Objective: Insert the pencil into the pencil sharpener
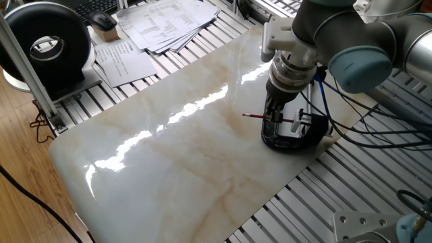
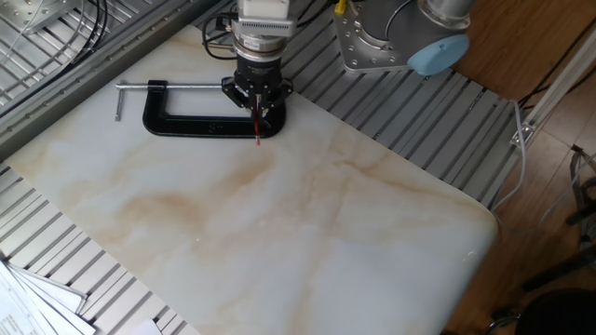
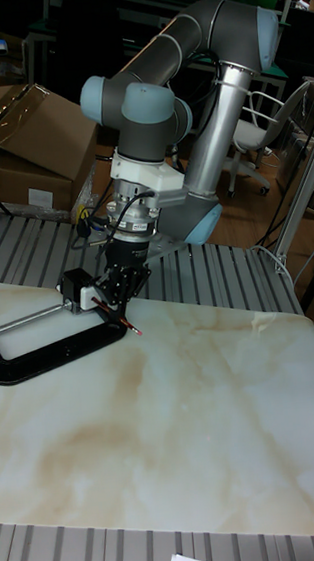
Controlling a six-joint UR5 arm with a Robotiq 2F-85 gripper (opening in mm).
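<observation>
In the tall fixed view, the C-clamp point(image 3: 52, 347) lies nearest on the pale marble counter point(image 3: 189, 428), its black frame flat on the slab. Just above the clamp's right end hangs the claw point(image 3: 118, 289), closed on the pencil point(image 3: 117, 316). The red shaft passes crosswise through the fingers, slanted, with its pink lower tip sticking out toward the open counter just past the clamp's right end. The other end points up and left toward the pencil sharpener point(image 3: 77, 289), a small block with a whitish face, held at the clamp's screw side directly beside the claw. Whether the pencil's end has already entered the sharpener's hole I cannot tell; the fingers hide the junction.

From one fixed view the pencil point(image 1: 260, 118) shows as a thin red line level over the clamp point(image 1: 297, 138), sticking out on the counter side of the claw point(image 1: 273, 120). From the other fixed view only a short red stub point(image 2: 258, 126) is seen below the claw point(image 2: 257, 100), in front of the clamp point(image 2: 200, 123).

As a judgement: the pencil is light and stiff along its length, but thin, smooth-lacquered and round or faceted, so it may swivel or slide in a two-finger pinch when its end meets resistance. The lead point is brittle. A hold near mid-shaft, somewhat toward the sharpener end, should keep the free length short and limit levering. The push ought to run straight along the shaft; a skewed push would likely snap the point or twist the pencil in the grip.
</observation>
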